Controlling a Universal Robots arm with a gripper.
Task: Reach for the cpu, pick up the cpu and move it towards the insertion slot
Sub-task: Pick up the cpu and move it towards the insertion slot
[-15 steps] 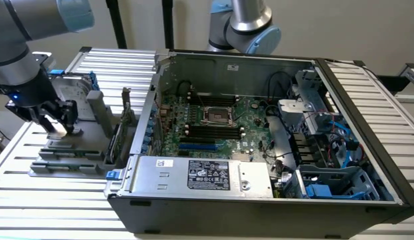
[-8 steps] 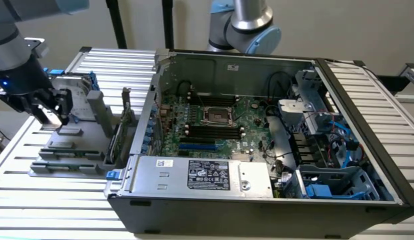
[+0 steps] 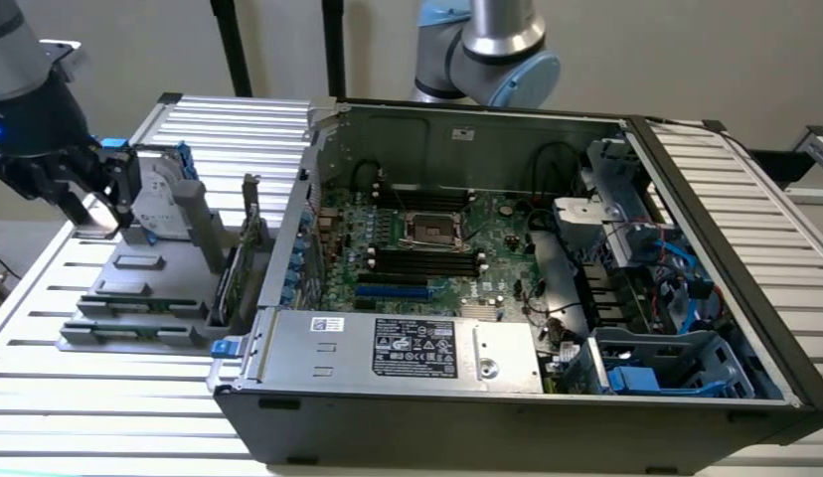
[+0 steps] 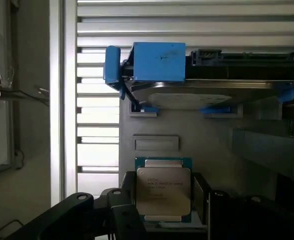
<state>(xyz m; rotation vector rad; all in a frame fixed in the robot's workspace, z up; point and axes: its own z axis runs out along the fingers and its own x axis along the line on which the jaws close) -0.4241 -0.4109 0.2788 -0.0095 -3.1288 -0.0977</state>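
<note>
The grey holder [image 3: 140,298] sits at the table's [image 3: 67,397] edge on the exterior view's left, with bare slats around it. The open case's [image 3: 518,417] side wall rises between the holder and the slot [image 3: 431,231]. Above the holder, near the drive [image 4: 197,92], the cpu [image 4: 163,192] lies squarely between the fingers. The gripper [image 4: 163,205] is part-way closed, with both fingers flush against the cpu's opposite edges, gripping it.

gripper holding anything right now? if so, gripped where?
Looks like the cpu, pinched by the gripper across two opposite side edges, metal top facing the wrist camera, over the grey holder.
</note>
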